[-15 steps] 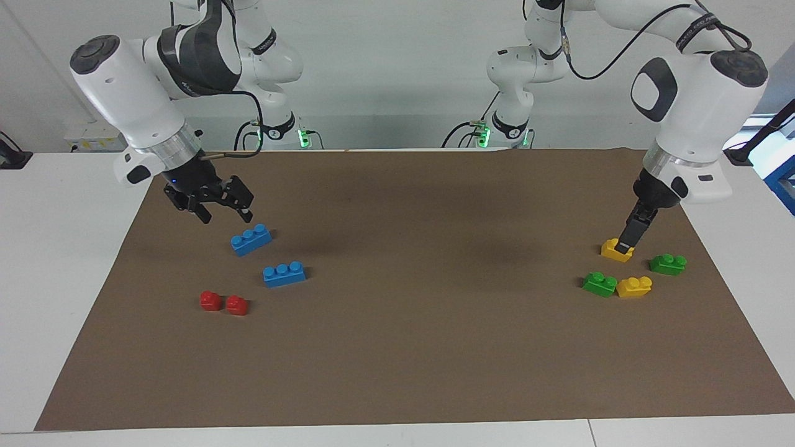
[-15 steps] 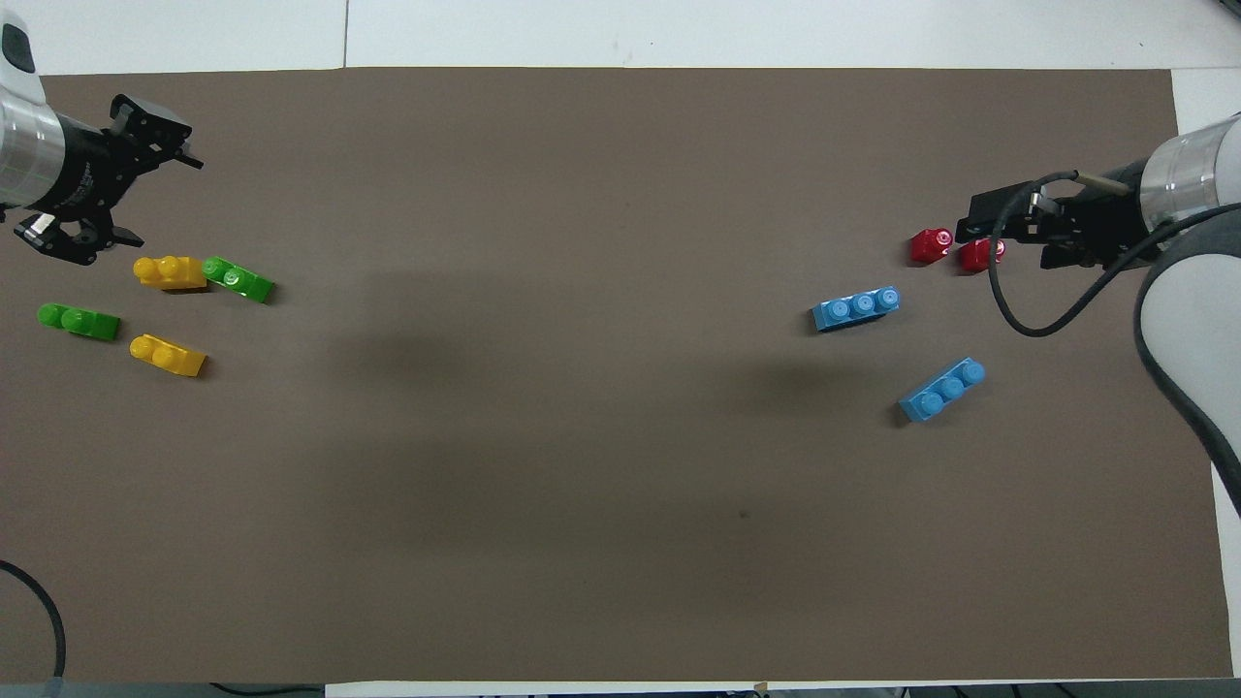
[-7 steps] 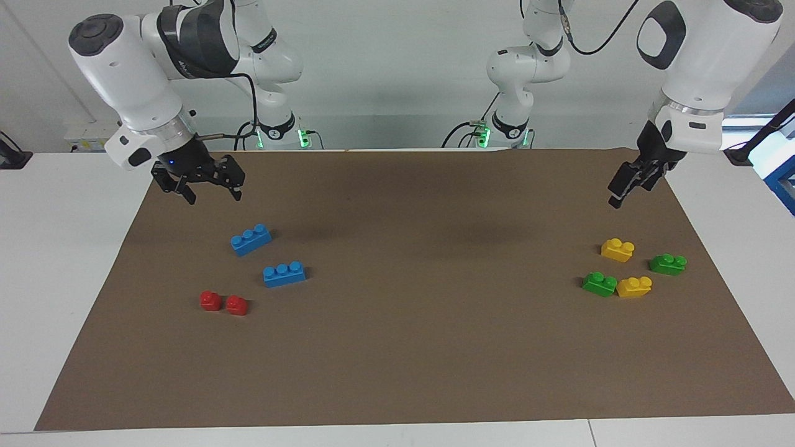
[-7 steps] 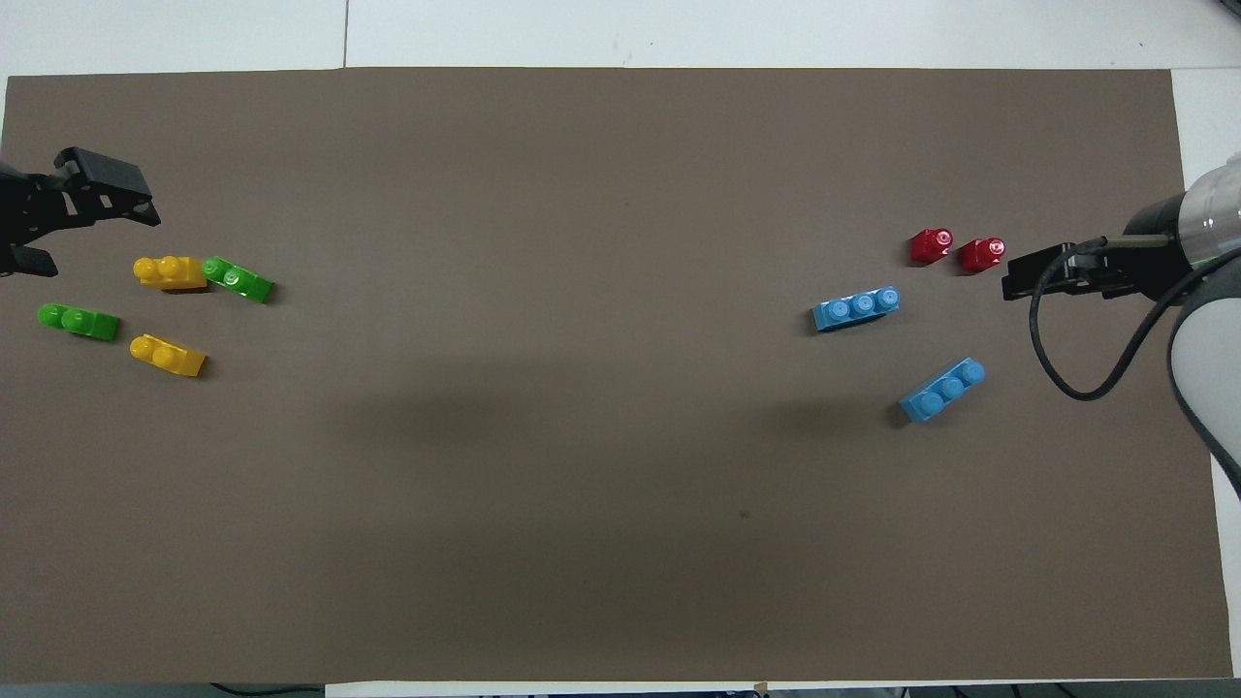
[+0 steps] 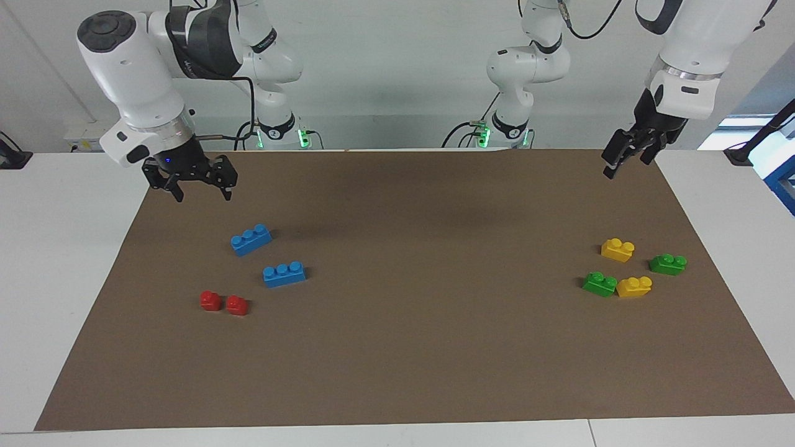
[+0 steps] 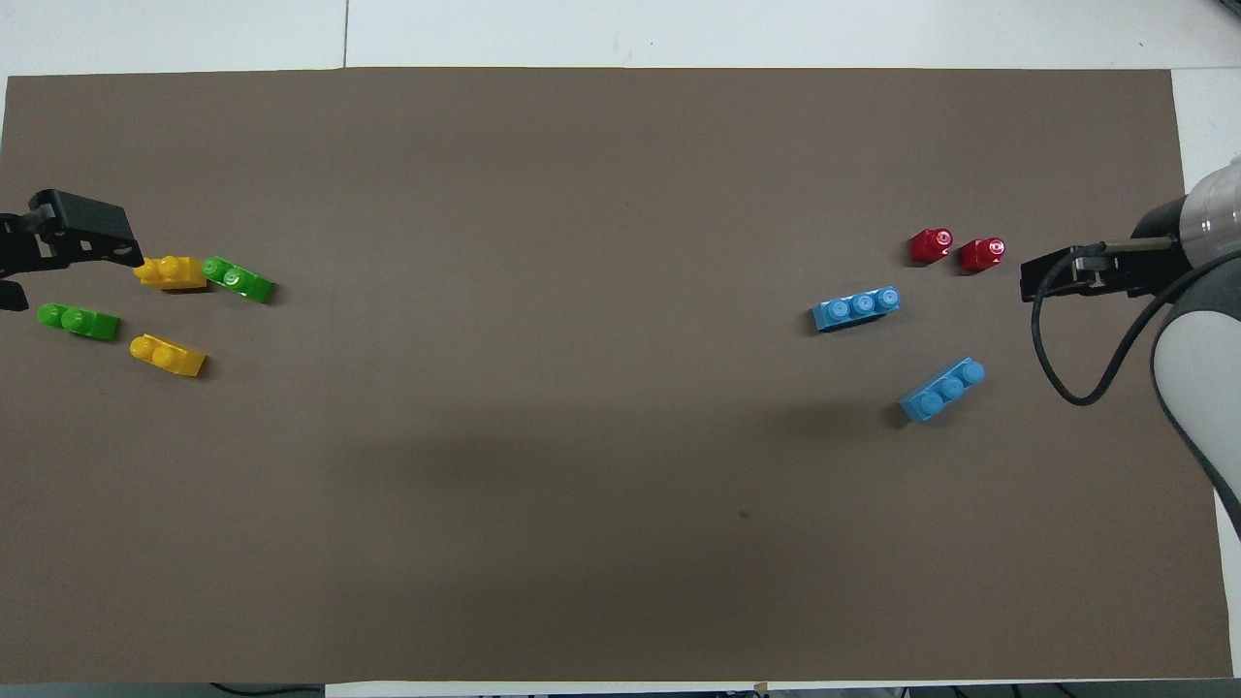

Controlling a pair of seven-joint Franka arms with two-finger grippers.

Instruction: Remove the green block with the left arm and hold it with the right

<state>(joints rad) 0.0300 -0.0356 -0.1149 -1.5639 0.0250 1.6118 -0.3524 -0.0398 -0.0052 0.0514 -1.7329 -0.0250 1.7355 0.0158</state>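
- The green block (image 5: pixel 600 284) lay on the brown surface (image 5: pixel 397 372) toward the left arm's end, studs up, touching a yellow brick (image 5: pixel 634 286) beside it.
- A darker green brick (image 5: pixel 668 264) and a second yellow brick (image 5: pixel 617 249) sat close by, both nearer to the robots and apart from it.
- The left pincer (image 5: pixel 626 162) hung raised over the left arm's end of the surface, fingers spread and empty, well clear of that cluster.
- The right pincer (image 5: pixel 202 194) hung over the right arm's end of the surface, also spread and empty. Two blue bricks (image 5: pixel 251 239) and two red bricks (image 5: pixel 223 302) lay on the surface toward that same end.
- The block looked like light, rigid, smooth plastic. It probably would not deform or break, but a glancing touch could slide it or make it slip.
- The best hold was likely across its two long flat sides, below the studs. The yellow neighbour crowds one end, so the fingers should come straight down either side of the long faces.
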